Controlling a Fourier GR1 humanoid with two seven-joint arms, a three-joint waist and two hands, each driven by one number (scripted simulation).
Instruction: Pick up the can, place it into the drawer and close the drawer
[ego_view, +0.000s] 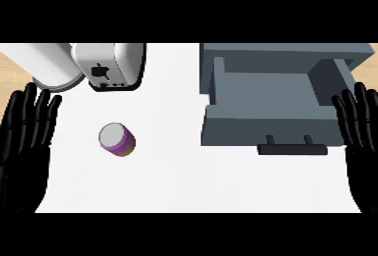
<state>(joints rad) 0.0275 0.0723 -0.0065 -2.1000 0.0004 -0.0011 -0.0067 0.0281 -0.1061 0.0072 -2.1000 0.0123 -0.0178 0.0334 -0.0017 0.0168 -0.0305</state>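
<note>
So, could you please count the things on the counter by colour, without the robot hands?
Purple: 1, the can
Grey: 1, the open drawer
White: 2, the toaster and the cylinder beside it
Total: 4

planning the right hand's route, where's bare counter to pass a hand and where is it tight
Bare counter: the wide strip below the can and the drawer, and the lane between them. Crowded: top left, around the toaster and white cylinder.

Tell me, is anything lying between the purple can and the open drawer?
No. In the head view, only bare white counter lies between the purple can and the open grey drawer.
</note>
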